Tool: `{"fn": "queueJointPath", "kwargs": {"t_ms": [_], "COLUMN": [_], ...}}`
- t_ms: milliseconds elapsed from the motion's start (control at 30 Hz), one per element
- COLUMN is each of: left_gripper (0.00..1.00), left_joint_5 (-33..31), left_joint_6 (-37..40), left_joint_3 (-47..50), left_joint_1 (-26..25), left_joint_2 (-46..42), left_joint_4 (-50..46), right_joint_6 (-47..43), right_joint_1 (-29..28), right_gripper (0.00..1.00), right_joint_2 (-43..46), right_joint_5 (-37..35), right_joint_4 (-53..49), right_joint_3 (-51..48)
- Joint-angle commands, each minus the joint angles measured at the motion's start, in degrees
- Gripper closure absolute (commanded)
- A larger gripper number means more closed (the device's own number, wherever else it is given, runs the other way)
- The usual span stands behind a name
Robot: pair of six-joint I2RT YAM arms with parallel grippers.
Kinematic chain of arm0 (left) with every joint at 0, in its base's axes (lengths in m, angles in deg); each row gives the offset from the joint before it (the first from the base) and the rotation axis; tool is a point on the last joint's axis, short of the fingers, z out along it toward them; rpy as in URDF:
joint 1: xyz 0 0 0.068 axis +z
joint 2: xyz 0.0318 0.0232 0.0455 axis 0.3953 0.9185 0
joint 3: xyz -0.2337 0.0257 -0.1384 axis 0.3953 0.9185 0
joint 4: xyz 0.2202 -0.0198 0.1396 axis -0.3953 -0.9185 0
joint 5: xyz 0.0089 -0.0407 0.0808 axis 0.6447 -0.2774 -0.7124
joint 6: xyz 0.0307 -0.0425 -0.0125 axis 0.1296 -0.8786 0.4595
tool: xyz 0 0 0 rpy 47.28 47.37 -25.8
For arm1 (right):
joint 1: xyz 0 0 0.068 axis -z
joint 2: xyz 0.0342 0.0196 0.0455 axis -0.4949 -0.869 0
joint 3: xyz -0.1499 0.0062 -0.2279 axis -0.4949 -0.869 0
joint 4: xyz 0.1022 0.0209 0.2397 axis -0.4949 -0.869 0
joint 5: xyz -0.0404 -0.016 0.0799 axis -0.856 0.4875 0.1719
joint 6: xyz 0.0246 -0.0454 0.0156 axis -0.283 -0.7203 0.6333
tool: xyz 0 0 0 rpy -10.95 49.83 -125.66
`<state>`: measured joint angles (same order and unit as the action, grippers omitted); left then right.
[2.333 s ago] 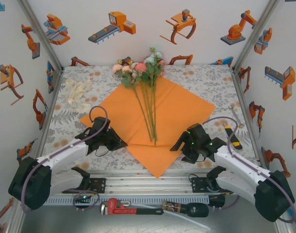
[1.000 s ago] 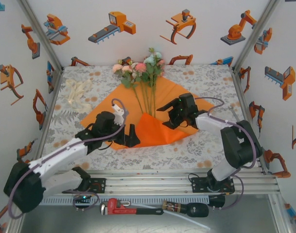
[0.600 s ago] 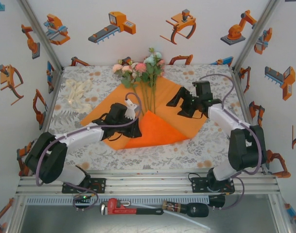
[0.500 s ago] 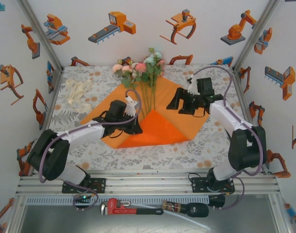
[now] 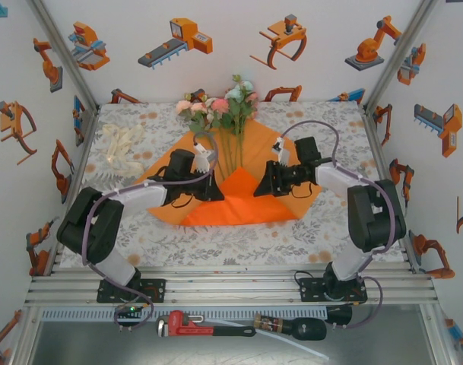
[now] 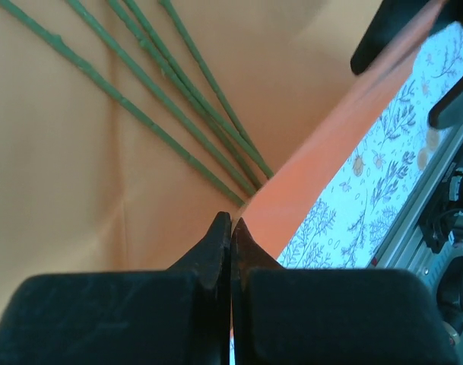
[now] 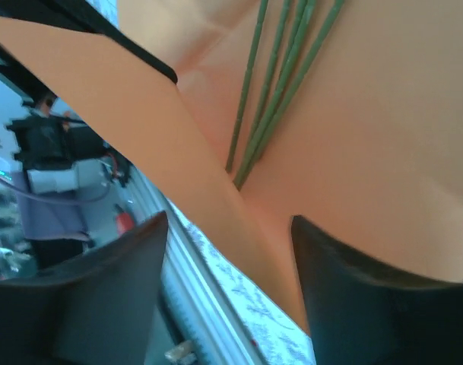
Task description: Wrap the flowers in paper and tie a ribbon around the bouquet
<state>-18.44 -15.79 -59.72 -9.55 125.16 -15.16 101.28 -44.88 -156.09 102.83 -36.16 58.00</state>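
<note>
The orange paper (image 5: 159, 199) lies in the middle of the table, its near corner folded up as a brighter flap (image 5: 242, 201) over the lower stems. The flowers (image 5: 220, 106) lie on it, heads at the far edge; the green stems (image 6: 178, 84) (image 7: 273, 84) run under the flap. My left gripper (image 5: 214, 190) (image 6: 231, 222) is shut at the flap's left edge, pinching the paper (image 6: 64, 190). On the flap's right side my right gripper (image 5: 264, 187) (image 7: 229, 220) is open, its fingers astride the fold of the paper (image 7: 383, 137). The cream ribbon (image 5: 121, 148) lies bunched at the far left.
A floral cloth (image 5: 216, 243) covers the table between illustrated walls. In front of the metal rail (image 5: 231, 285) lie a red pipe wrench (image 5: 193, 325) and a dark hand tool (image 5: 292, 327). Both arms reach inward across the paper's sides.
Both arms moved from the near edge to the centre. The paper's near corner was drawn up over the stems. The right gripper swung from the paper's near right to the flap.
</note>
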Motion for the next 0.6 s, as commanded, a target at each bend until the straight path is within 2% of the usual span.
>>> {"fn": "queueJointPath", "kwargs": {"t_ms": [0,67,133,167,333,500,567], "left_gripper": [0.83,0.6,0.46,0.42,0.33,0.33,0.39], "left_joint_5": [2.7,1.6,0.7,-0.1,-5.2,-6.3,-7.2], "left_joint_6": [-1.5,-1.6,-1.3,-0.7,1.3,0.2,0.2], "left_joint_3": [-2.2,-1.4,0.0,0.7,5.5,9.8,10.2], "left_joint_1": [0.4,0.5,0.7,0.6,0.0,-0.4,-0.4], "left_joint_2": [1.1,0.1,-2.7,-4.7,-13.2,-11.8,-10.6], "left_joint_4": [2.9,1.7,-1.0,-3.5,-12.6,-10.9,-10.3], "right_joint_6": [3.4,4.1,4.3,4.6,4.9,4.2,4.1], "right_joint_1": [-0.3,-0.3,-0.3,-0.3,-0.3,-0.3,-0.3], "right_gripper": [0.69,0.86,0.96,0.99,1.0,1.0,0.97], "right_joint_2": [1.4,3.1,4.1,4.4,5.2,4.9,4.4], "right_joint_5": [-4.7,-6.5,-7.0,-7.3,-7.5,-8.2,-10.0], "right_joint_4": [5.3,6.3,7.1,7.0,6.5,5.9,5.0], "right_joint_3": [-0.7,-1.6,-2.4,-2.4,-2.0,-2.2,-2.1]}}
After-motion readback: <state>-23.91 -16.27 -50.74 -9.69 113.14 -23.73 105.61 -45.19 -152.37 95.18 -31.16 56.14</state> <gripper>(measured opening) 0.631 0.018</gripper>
